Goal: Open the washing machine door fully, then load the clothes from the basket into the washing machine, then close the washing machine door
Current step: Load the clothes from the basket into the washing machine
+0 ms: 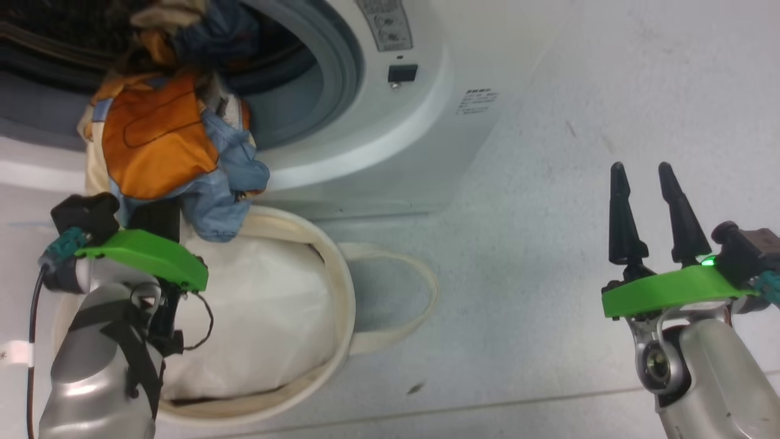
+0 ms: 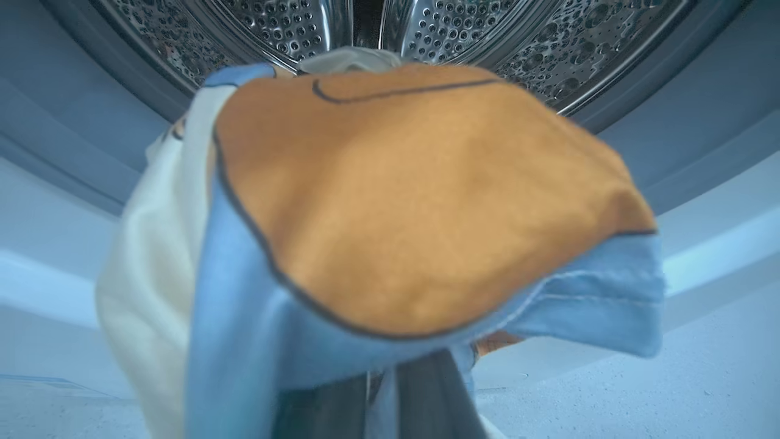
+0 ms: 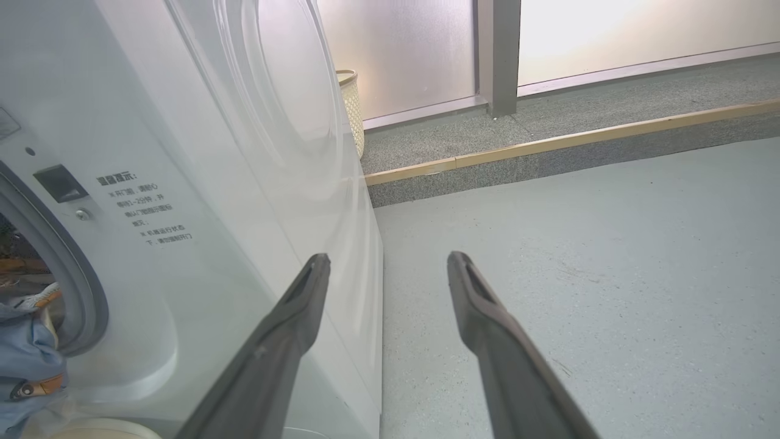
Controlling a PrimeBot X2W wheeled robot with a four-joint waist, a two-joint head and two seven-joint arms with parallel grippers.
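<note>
- Clothes (image 1: 158,134): a bunched bundle of orange, blue and cream fabric hangs across the lower lip of the washing machine (image 1: 390,140) opening, above the far rim of the basket (image 1: 341,286). More dark fabric lies deeper inside.
- The basket stands on the floor (image 1: 579,122) right against the machine's front, its white lining (image 1: 262,305) bare in the middle.
- Left gripper (image 1: 152,216) sits under the bundle. The cloth drapes over its jaws and hides their tips, but they look clenched on the clothes. In the left wrist view the perforated drum (image 2: 274,24) lies just beyond.
- Right gripper (image 1: 641,174) hangs over bare floor well to the side, jaws released and holding nothing.
- Handling, as I judge it: the fabric is light, soft and limp, so it will sag, trail and slip loose if pinched by a thin edge. A thick gathered fold near the middle is the best hold. Dangling hems could snag on the grey rubber ring (image 1: 341,67).
- Writing: a printed note (image 3: 146,207) of several short lines sits beside the opening, near a dark latch slot (image 1: 402,73). The characters are too small to read with confidence.
- A grey panel (image 1: 385,21) inside the lip carries marks I cannot make out. I can read no brand name.
</note>
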